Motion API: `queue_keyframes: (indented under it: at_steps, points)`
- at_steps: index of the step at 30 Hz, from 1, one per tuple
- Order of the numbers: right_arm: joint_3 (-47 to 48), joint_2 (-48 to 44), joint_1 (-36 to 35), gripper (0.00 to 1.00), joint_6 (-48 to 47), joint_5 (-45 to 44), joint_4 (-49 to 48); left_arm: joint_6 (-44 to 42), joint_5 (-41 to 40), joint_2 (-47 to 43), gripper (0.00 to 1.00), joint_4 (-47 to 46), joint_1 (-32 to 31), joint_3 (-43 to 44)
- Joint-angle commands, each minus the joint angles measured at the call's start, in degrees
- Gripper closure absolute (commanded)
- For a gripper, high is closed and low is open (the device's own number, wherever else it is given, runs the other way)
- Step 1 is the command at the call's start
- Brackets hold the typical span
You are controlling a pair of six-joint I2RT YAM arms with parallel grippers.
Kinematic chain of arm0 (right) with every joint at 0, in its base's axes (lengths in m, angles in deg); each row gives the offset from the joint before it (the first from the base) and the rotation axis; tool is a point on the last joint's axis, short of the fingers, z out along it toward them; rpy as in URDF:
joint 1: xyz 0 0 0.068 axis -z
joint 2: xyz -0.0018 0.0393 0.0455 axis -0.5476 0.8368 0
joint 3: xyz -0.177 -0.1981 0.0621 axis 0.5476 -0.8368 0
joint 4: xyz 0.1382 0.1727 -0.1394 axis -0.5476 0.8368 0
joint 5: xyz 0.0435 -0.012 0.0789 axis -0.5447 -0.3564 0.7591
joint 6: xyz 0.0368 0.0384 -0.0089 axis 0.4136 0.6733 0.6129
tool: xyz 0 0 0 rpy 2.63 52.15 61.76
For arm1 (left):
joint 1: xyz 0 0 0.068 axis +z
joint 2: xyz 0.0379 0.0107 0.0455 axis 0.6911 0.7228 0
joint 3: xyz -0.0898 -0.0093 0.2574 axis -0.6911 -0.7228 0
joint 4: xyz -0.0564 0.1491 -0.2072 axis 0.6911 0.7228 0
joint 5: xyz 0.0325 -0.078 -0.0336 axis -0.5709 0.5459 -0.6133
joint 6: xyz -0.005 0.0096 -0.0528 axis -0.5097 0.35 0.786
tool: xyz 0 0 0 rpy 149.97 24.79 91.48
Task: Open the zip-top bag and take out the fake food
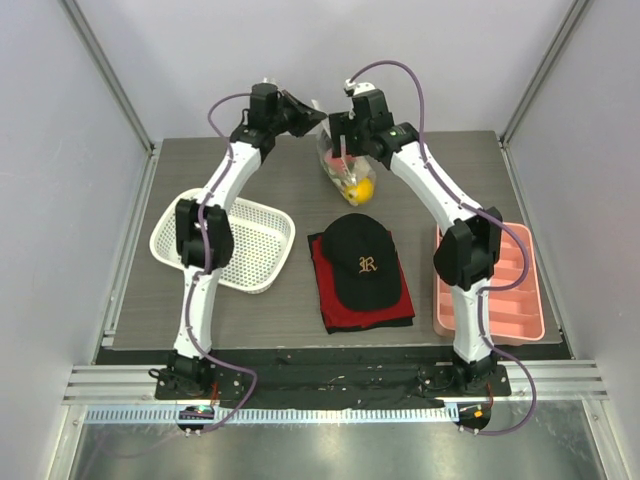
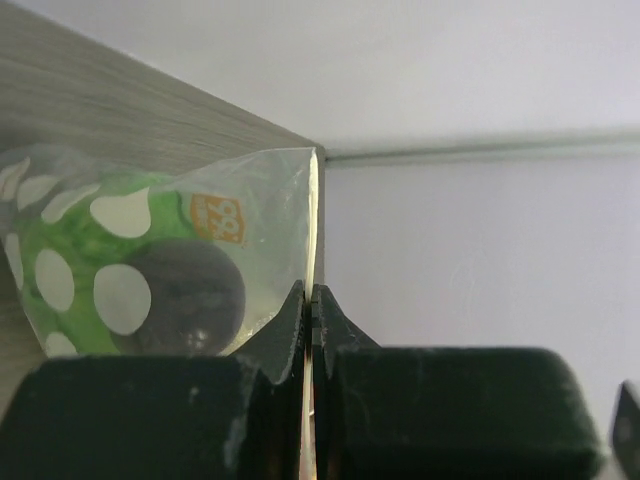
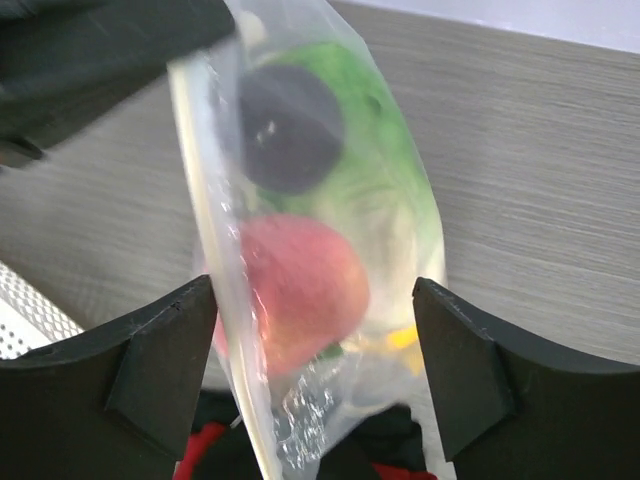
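Observation:
The zip-top bag [image 1: 345,172], clear with white dots, hangs above the back of the table between both arms. My left gripper [image 2: 312,298] is shut on the bag's [image 2: 150,260] upper edge strip. On the plastic I see a printed green patch [image 2: 75,245] and a printed dark grey circle [image 2: 185,300]. My right gripper [image 3: 315,345] stands open with the bag [image 3: 330,250] hanging between its fingers [image 3: 165,350]. Inside show the red-pink peach [image 3: 295,285] and a bit of yellow citrus [image 3: 405,338]. The yellow citrus [image 1: 358,190] sits at the bag's bottom.
A white mesh basket [image 1: 225,240] stands at the left. A black cap [image 1: 362,260] lies on a red cloth [image 1: 335,300] in the middle, just below the bag. A pink tray [image 1: 497,285] sits at the right edge. Grey walls close in the back and sides.

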Motion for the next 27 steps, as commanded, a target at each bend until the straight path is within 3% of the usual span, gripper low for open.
queue_keyframes:
  at_steps: [1,5,8,11,16,21,27]
  points:
    - [-3.08,-8.62,0.07,0.13,-6.54,2.17,-1.47,10.40,-12.03,-10.39,1.00,5.35,-0.89,-4.75]
    - [-14.57,-16.62,2.87,0.12,-7.35,11.64,-13.72,18.13,-16.17,-10.49,1.00,10.11,-1.34,-2.82]
    - [-28.98,-24.60,6.04,0.12,-7.86,21.84,-27.94,23.67,-18.54,-10.57,1.00,12.48,-1.60,-1.94]
    - [-42.34,-28.84,7.27,0.13,-11.29,27.66,-34.77,26.66,-20.38,-11.10,1.00,14.06,-1.69,-2.03]
    - [-46.16,-28.16,7.27,0.24,-12.09,31.25,-37.33,26.93,-23.63,-13.12,1.00,14.17,-2.04,-3.43]
    - [-46.51,-26.31,7.19,0.25,-11.91,33.81,-39.44,28.34,-23.21,-13.39,1.00,14.52,-2.13,-4.13]
    - [-45.02,-22.36,6.92,0.30,-14.29,29.51,-38.65,28.96,-24.78,-15.49,1.00,13.56,-2.39,-7.72]
